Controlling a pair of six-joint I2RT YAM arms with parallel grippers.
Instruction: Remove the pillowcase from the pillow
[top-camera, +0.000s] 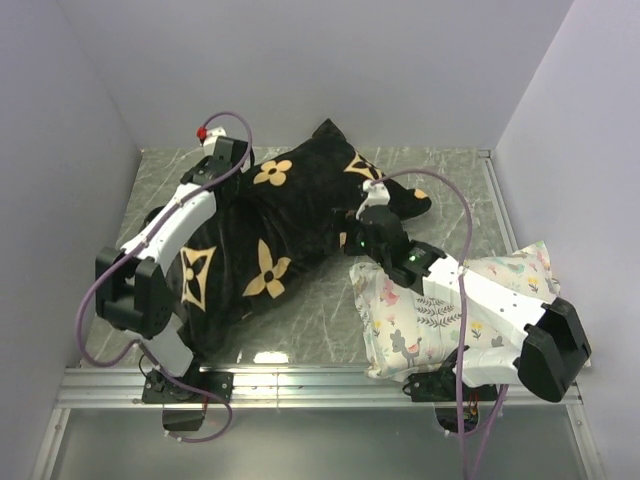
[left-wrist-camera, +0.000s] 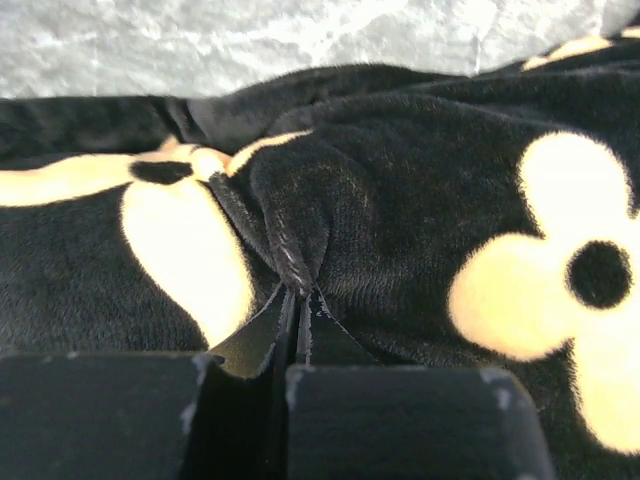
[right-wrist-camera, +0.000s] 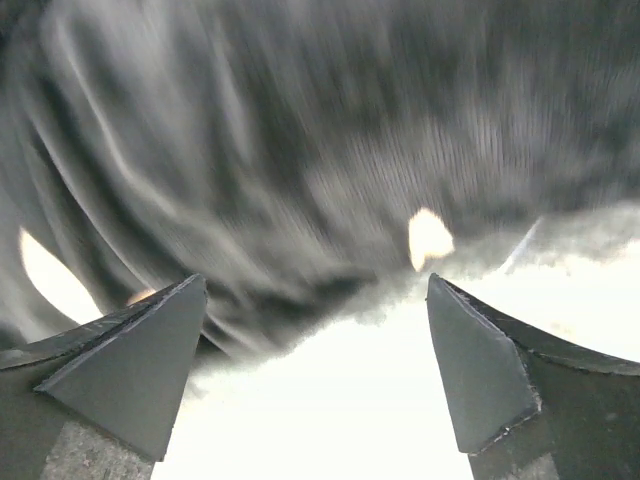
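The black plush pillowcase (top-camera: 285, 225) with tan flower and star motifs lies bunched across the table from near left to far right. The plain white pillow does not show in the top view; it is hidden inside the cover. My left gripper (top-camera: 232, 165) sits partway along the cover's far left edge, shut on a pinched fold of the black fabric (left-wrist-camera: 298, 262). My right gripper (top-camera: 365, 218) is at the cover's right edge, open and empty. Its view is blurred, with black plush (right-wrist-camera: 300, 150) above a glaring white surface (right-wrist-camera: 330, 420) that I cannot identify.
A smaller white pillow with pastel floral print (top-camera: 440, 310) lies at the near right, partly under my right arm. Grey walls close in the left, back and right sides. The marbled table (top-camera: 320, 310) ends in a metal rail (top-camera: 300, 385) at the near edge.
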